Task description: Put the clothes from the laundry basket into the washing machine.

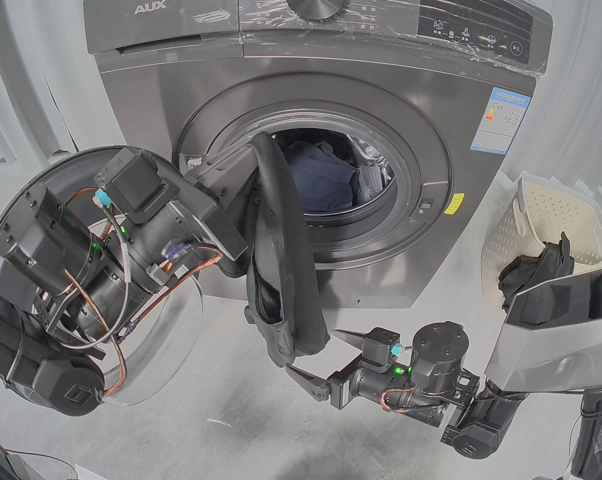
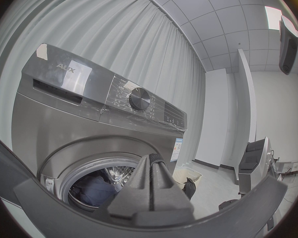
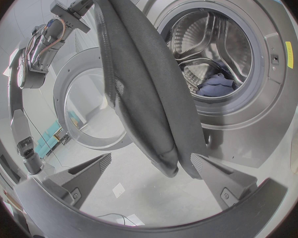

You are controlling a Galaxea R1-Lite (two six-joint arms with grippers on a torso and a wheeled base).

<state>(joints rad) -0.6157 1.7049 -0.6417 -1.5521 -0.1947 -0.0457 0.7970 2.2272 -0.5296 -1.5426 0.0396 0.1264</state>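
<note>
From the head view, the washing machine (image 1: 314,95) stood with its round door (image 1: 161,341) swung open on the robot's left. A blue garment (image 1: 321,178) already lay in the drum. The left jaws were raised to the near rim of the opening and were closed on the top of a long dark garment (image 1: 281,255). It hung straight down in front of the machine, its lower end well below the opening. Holding it that high probably served to lift the folded cloth clear of the floor and line it up with the opening. The right jaws sat low, just beside the hanging end, and were spread wide with nothing in them. They seemed placed to gather the loose tail so it could follow the rest inside. The laundry basket (image 1: 554,215) stood tilted on the robot's right, with another dark piece of clothing (image 1: 538,268) draped over its edge, so the job looked about half done.

In the left wrist view, the left jaws were pressed together with a strip of dark cloth (image 2: 155,157) pinched at their tips. They pointed toward the opening and the blue garment (image 2: 96,190).

In the right wrist view, the dark garment (image 3: 145,93) drooped between the two widely parted jaws. Its lower end was close to one of them, but I could not tell whether it touched. Beyond it, the drum (image 3: 211,47) stood open with the blue garment (image 3: 216,85) resting on its lower wall.
</note>
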